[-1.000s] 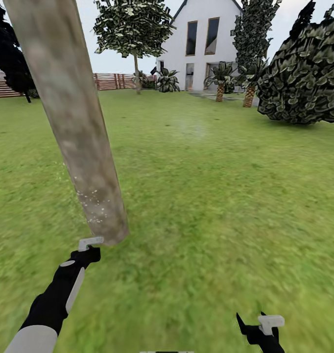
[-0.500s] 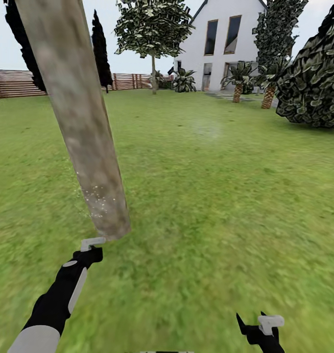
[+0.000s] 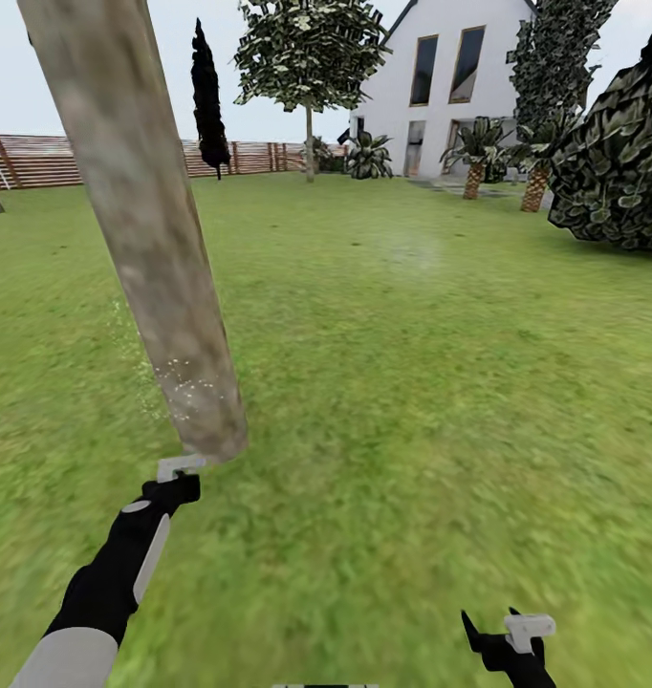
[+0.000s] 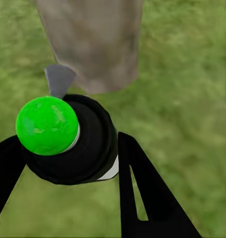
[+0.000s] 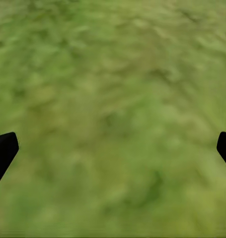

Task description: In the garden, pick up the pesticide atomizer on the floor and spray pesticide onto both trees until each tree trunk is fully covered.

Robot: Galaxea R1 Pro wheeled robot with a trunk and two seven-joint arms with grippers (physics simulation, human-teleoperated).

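Big lawn [image 3: 412, 382], and the tree trunk [image 3: 144, 229] leans up out of frame at near left, so its foliage is cut off. Faint pale specks dot its base. The left end effector [image 4: 68, 148] is clamped on the pesticide atomizer [image 4: 47, 125], right by the trunk base; its green cap is visible from the wrist. The right end effector [image 5: 113, 148] is spread wide over grass, near right.

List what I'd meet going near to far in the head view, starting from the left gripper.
left gripper holding the pesticide atomizer → tree trunk base, flecked with spray → open lawn → wooden fence and white house.
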